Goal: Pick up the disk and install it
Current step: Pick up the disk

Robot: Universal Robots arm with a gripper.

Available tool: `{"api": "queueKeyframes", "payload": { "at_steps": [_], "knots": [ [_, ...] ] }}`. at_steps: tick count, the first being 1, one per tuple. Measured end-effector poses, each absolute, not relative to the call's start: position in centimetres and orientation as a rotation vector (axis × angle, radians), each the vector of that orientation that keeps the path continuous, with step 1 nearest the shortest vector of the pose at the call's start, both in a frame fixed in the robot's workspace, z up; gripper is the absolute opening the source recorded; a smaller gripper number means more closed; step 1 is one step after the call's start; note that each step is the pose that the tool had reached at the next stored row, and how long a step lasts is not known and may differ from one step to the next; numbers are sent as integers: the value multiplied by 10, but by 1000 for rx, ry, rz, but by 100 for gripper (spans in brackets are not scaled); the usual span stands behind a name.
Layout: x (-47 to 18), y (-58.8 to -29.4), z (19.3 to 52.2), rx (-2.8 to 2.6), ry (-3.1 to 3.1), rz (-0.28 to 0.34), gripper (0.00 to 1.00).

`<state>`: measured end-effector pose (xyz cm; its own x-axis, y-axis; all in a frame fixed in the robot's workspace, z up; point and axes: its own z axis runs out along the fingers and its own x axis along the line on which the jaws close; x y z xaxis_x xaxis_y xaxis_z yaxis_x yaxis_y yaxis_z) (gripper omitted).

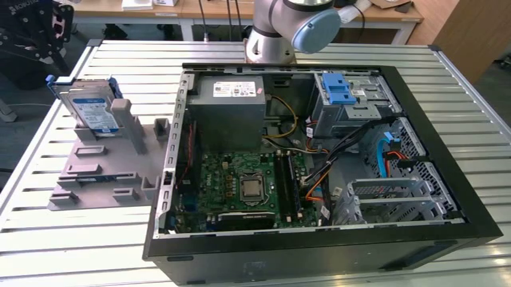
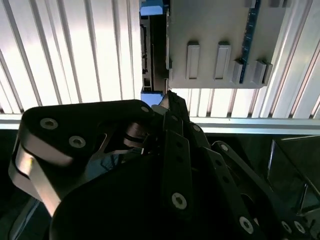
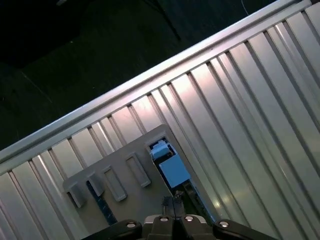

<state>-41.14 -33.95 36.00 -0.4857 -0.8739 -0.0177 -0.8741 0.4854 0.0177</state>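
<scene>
- Exterior view: a ribbed metal slat table (image 1: 48,239) carried, at its left, a grey moulded plastic fixture (image 1: 104,173), with the disk (image 1: 90,107) standing upright at the fixture's far end.
- To the right lay an open black computer case (image 1: 319,251).
- In the second wrist view, the black gripper (image 2: 170,100) hung by the disk's blue-framed edge; it was fully shut.

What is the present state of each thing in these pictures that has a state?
disk: upright in the grey holder, not picked up.
grey holder: on the table, holding the disk.
computer case: lying on its side, open.
gripper: above the holder, not holding the disk.
</scene>
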Motion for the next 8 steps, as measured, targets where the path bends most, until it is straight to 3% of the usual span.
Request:
{"api": "queueKeyframes", "payload": {
  "at_steps": [8],
  "knots": [
    [-413,-340,357,-1737,2611,38,11]
  ]
}}
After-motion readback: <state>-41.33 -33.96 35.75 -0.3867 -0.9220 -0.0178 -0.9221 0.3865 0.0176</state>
